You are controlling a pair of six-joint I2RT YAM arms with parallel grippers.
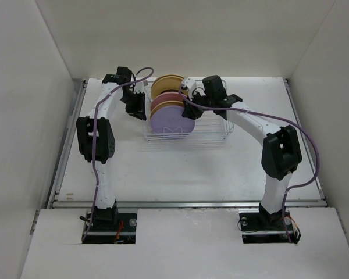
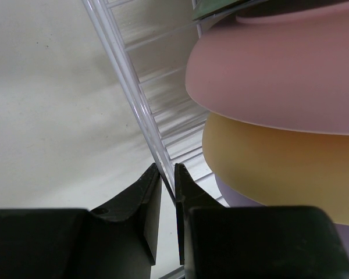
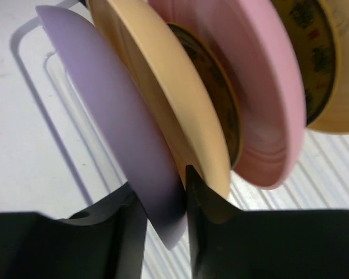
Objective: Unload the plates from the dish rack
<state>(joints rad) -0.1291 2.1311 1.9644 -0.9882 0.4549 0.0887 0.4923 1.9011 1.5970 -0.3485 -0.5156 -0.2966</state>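
The dish rack (image 1: 206,132) stands mid-table with plates upright at its left end: lavender (image 1: 173,123) in front, then pink (image 1: 167,103), then cream (image 1: 166,85) at the back. My right gripper (image 3: 160,180) is shut on the lavender plate's (image 3: 110,99) rim; behind it come a yellow-orange plate (image 3: 157,75), the pink one (image 3: 256,87) and a cream one (image 3: 340,113). My left gripper (image 2: 167,168) is shut on the rack's see-through left wall (image 2: 128,75), beside the pink (image 2: 279,75) and yellow-orange (image 2: 279,163) plates.
The rack's right part shows only bare wire dividers (image 1: 212,119). White walls enclose the table at the back and both sides. The white tabletop (image 1: 180,174) lies in front of the rack, with a metal rail along its near edge.
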